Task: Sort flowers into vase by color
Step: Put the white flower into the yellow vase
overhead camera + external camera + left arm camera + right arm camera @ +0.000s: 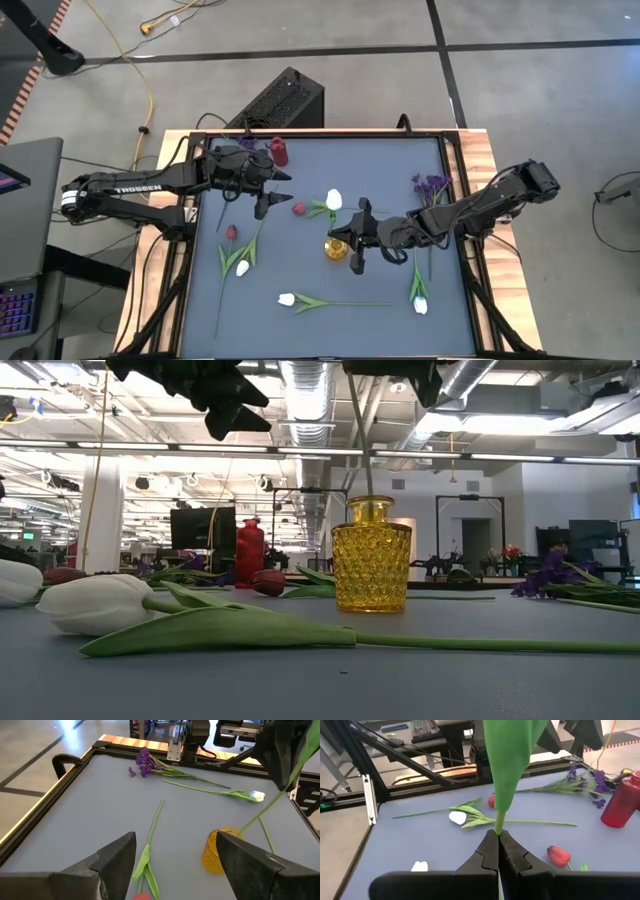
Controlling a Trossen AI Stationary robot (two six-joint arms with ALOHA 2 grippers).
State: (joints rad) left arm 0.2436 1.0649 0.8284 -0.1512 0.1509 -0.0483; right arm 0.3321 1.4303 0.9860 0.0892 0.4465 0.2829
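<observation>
The big table (330, 180) has a flat grey-blue top with a wood edge and black rails. The best thing to find your way by is the yellow vase (337, 248) near the middle.

The left arm is long and dark, and it waits away from the yellow vase, toward the red bottle. Its left gripper (268, 190) has its fingers (117, 857) spread wide with nothing between them.

The right arm reaches in from the other side. The right gripper (357, 237) hangs right over the yellow vase. Its fingers (487, 852) are pinched tight on a thin green stem (499, 822) with a wide smooth leaf, and the stem goes down into the vase mouth. Its flower is white.

The yellow vase (371, 568) is see-through glass, bumpy all over, with a round body and a narrow neck.

The red bottle (279, 150) stands far from the yellow vase near the back edge, smooth and shiny, with nothing in it that I can see.

Flowers lie flat around the yellow vase. Three white tulips (287, 299) lie in front of it. A purple sprig (432, 184) lies off to the right arm's side, bushy and soft. Small dark red tulips (231, 233) lie on the left arm's side.
</observation>
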